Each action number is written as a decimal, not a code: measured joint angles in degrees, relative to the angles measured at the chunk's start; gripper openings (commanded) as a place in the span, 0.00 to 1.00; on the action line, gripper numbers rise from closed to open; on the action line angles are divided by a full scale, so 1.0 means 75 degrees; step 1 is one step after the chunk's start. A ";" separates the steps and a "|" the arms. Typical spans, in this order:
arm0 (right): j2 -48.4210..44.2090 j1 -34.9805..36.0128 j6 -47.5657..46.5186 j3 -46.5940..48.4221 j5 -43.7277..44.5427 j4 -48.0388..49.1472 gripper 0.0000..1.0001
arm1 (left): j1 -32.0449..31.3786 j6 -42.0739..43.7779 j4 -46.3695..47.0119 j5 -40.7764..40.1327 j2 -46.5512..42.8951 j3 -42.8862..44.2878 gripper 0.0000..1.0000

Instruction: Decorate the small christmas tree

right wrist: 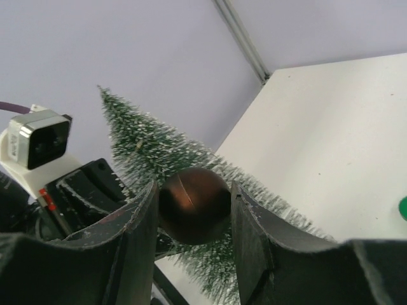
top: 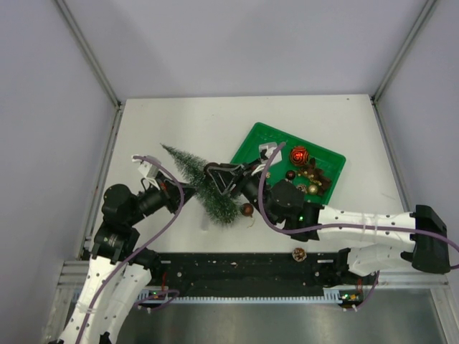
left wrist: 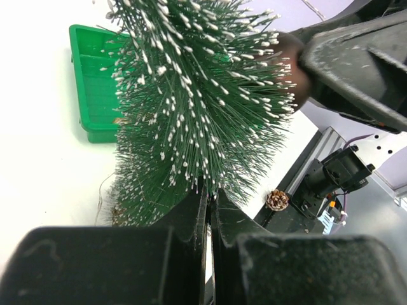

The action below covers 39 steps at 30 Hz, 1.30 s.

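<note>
The small christmas tree [top: 204, 183], dark green with frosted bristles, is held at a slant, its tip toward the far left. My left gripper [top: 191, 190] is shut on its lower part; in the left wrist view the jaws [left wrist: 210, 194] pinch together under the bristles [left wrist: 191, 95]. My right gripper [top: 217, 179] is shut on a brown ball ornament [right wrist: 194, 204], pressed against the tree's side [right wrist: 146, 149]. In the left wrist view the ball [left wrist: 289, 63] touches the bristles at upper right.
A green tray [top: 254, 140] at the right holds a red ball [top: 299, 154] and several gold and brown ornaments. Another brown ball [top: 247, 209] sits by the tree's wide end. A pine cone [top: 298, 254] lies on the near rail, also visible as pine cone [left wrist: 277, 199].
</note>
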 measured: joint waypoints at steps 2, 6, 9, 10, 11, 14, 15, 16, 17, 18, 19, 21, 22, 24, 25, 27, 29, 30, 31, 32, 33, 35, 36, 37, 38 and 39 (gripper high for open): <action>-0.0020 0.0000 -0.0061 -0.0082 0.0160 0.0009 0.41 | 0.0000 0.0003 -0.0003 -0.0003 -0.0044 -0.0009 0.00; -0.0117 0.0003 -0.0108 -0.0286 0.0341 -0.0067 0.44 | 0.0000 0.0000 -0.0003 -0.0003 -0.0064 -0.0023 0.00; -0.0236 0.0003 -0.0087 -0.0460 0.0408 -0.0146 0.45 | 0.0000 -0.0017 -0.0003 0.0000 -0.0064 -0.0023 0.00; -0.0274 0.0003 -0.0076 -0.0519 0.0428 -0.0169 0.45 | 0.0000 -0.0023 -0.0003 -0.0003 -0.0064 -0.0023 0.00; -0.0303 0.0003 -0.0047 -0.0568 0.0452 -0.0172 0.46 | 0.0000 -0.0035 -0.0003 -0.0003 -0.0064 -0.0023 0.00; -0.0318 0.0003 -0.0023 -0.0597 0.0475 -0.0178 0.47 | 0.0000 -0.0052 0.0000 -0.0003 -0.0064 -0.0026 0.00; -0.0318 0.0003 -0.0023 -0.0597 0.0475 -0.0175 0.47 | 0.0000 -0.0061 0.0000 -0.0003 -0.0064 -0.0026 0.00; -0.0318 0.0003 -0.0023 -0.0597 0.0469 -0.0175 0.48 | 0.0000 -0.0073 0.0000 -0.0003 -0.0064 -0.0026 0.00; -0.0318 0.0003 -0.0023 -0.0597 0.0463 -0.0175 0.49 | 0.0000 -0.0076 -0.0003 -0.0003 -0.0064 -0.0026 0.00; -0.0318 0.0003 -0.0023 -0.0597 0.0452 -0.0172 0.50 | 0.0000 -0.0079 0.0000 -0.0003 -0.0064 -0.0026 0.00; -0.0321 0.0003 -0.0020 -0.0597 0.0437 -0.0172 0.51 | 0.0000 -0.0082 0.0000 -0.0003 -0.0064 -0.0026 0.00; -0.0323 0.0003 -0.0009 -0.0597 0.0382 -0.0172 0.53 | 0.0000 -0.0087 0.0000 -0.0003 -0.0064 -0.0026 0.00; -0.0335 0.0003 0.0015 -0.0597 0.0332 -0.0172 0.55 | 0.0000 -0.0093 0.0000 -0.0003 -0.0064 -0.0026 0.00; -0.0385 0.0003 0.0047 -0.0597 0.0236 -0.0172 0.59 | 0.0000 -0.0102 0.0000 0.0000 -0.0064 -0.0026 0.00; -0.0420 0.0003 0.0061 -0.0597 0.0184 -0.0172 0.60 | 0.0000 -0.0102 0.0000 0.0000 -0.0061 -0.0026 0.00; -0.0507 0.0003 0.0079 -0.0597 0.0073 -0.0169 0.63 | 0.0000 -0.0102 0.0000 0.0000 -0.0061 -0.0026 0.00; -0.0586 0.0003 0.0099 -0.0597 0.0009 -0.0169 0.63 | 0.0000 -0.0105 0.0000 0.0000 -0.0061 -0.0026 0.00; -0.0615 0.0003 0.0099 -0.0595 -0.0023 -0.0169 0.64 | 0.0000 -0.0105 0.0003 0.0000 -0.0061 -0.0026 0.00; -0.0638 0.0003 0.0111 -0.0595 -0.0058 -0.0169 0.64 | 0.0000 -0.0105 0.0003 0.0000 -0.0061 -0.0026 0.00; -0.0650 0.0003 0.0119 -0.0595 -0.0073 -0.0175 0.64 | 0.0000 -0.0105 0.0003 0.0000 -0.0061 -0.0026 0.00; -0.0662 0.0003 0.0125 -0.0595 -0.0085 -0.0175 0.64 | 0.0000 -0.0105 0.0003 0.0000 -0.0061 -0.0026 0.00; -0.0685 0.0003 0.0163 -0.0595 -0.0093 -0.0181 0.64 | 0.0000 -0.0105 0.0003 0.0000 -0.0061 -0.0026 0.00; -0.0699 0.0003 0.0172 -0.0595 -0.0093 -0.0192 0.64 | 0.0000 -0.0105 0.0006 0.0000 -0.0061 -0.0026 0.00; -0.0717 0.0003 0.0172 -0.0595 -0.0093 -0.0210 0.64 | 0.0000 -0.0102 0.0006 0.0000 -0.0061 -0.0026 0.00; -0.0746 0.0003 0.0172 -0.0595 -0.0090 -0.0245 0.64 | 0.0000 -0.0105 0.0006 0.0000 -0.0061 -0.0026 0.00; -0.0778 0.0003 0.0169 -0.0595 -0.0079 -0.0300 0.64 | 0.0000 -0.0102 0.0006 0.0000 -0.0061 -0.0026 0.00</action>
